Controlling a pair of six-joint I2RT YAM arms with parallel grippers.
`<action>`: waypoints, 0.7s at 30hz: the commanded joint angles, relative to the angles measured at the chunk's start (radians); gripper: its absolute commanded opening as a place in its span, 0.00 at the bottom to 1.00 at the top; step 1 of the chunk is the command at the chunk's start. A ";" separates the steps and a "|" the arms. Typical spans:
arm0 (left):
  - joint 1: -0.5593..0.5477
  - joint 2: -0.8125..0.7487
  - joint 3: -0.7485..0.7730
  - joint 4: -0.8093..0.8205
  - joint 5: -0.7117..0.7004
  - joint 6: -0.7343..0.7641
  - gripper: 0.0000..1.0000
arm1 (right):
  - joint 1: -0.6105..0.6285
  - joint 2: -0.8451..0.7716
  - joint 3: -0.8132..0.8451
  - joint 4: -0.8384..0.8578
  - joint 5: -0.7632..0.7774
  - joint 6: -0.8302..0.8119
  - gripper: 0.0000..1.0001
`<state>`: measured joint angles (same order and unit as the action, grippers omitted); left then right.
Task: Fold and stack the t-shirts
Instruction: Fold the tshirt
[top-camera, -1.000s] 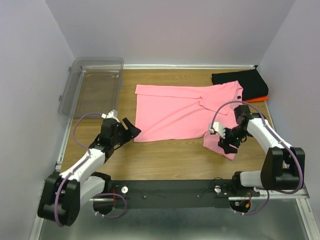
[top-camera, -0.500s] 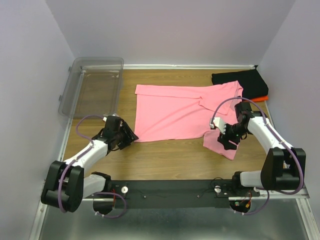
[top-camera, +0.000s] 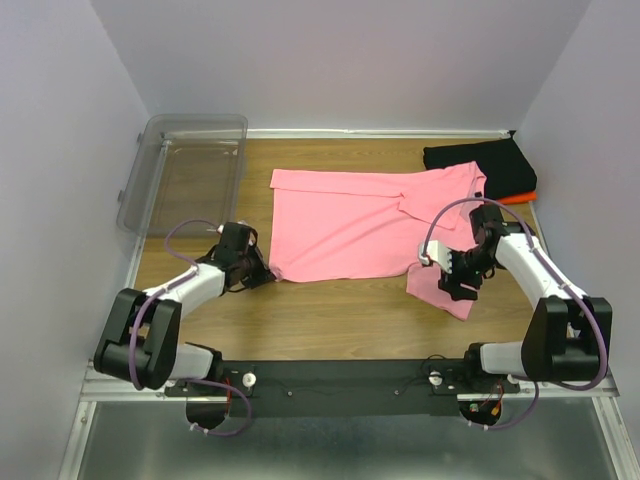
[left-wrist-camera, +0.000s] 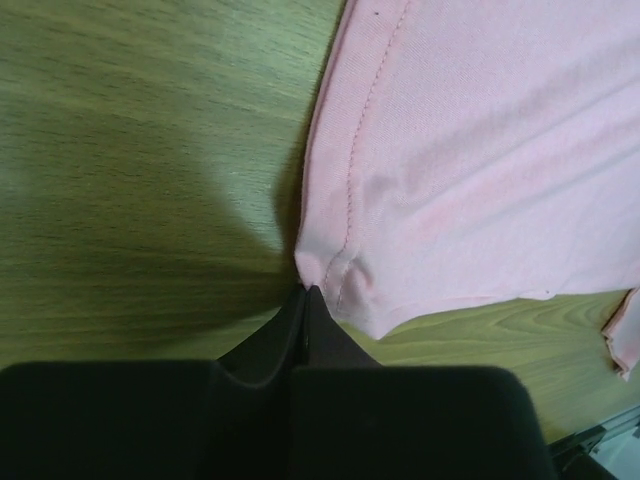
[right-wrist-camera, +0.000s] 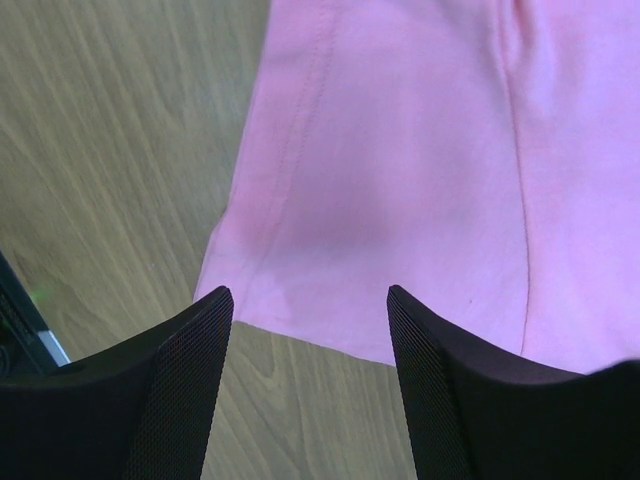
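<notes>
Pink t-shirt spread flat | left gripper closed at hem corner | right gripper apart over near edge | clear bin far-left, black t-shirt far-right

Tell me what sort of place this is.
Probably a robot lab test cell, not a home: a left arm and right arm bolted at the edge of a wooden table, plain walls boxing it in, and a pink t-shirt laid out beside a clear bin.
</notes>
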<state>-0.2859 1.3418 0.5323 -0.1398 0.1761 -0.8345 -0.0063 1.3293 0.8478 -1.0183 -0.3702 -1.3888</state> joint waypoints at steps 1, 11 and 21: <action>-0.004 -0.056 0.018 0.011 0.020 0.083 0.00 | 0.005 0.008 0.011 -0.095 0.042 -0.168 0.70; 0.004 -0.251 -0.005 0.043 0.002 0.127 0.00 | 0.031 0.105 0.034 -0.223 0.048 -0.231 0.63; 0.014 -0.227 -0.011 0.095 0.072 0.144 0.00 | 0.275 0.154 -0.102 0.062 0.249 0.158 0.60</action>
<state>-0.2798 1.1034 0.5274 -0.0772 0.2039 -0.7158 0.2287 1.4345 0.7731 -1.0924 -0.2359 -1.3972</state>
